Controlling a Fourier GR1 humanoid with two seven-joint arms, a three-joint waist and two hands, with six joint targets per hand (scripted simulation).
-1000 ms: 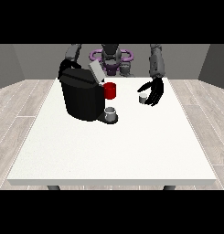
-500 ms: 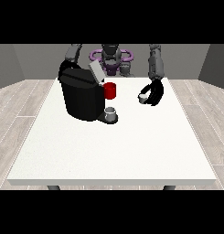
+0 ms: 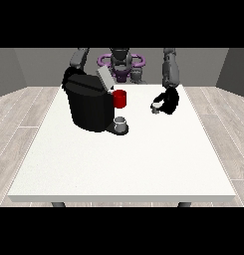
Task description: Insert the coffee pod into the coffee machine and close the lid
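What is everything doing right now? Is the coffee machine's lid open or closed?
Coffee machine: upright on the table, lid raised open.
Coffee pod: held by the hand at the view's right, away from the machine.
Gray cup: upright on the machine's base.
Red part: on the machine's front.
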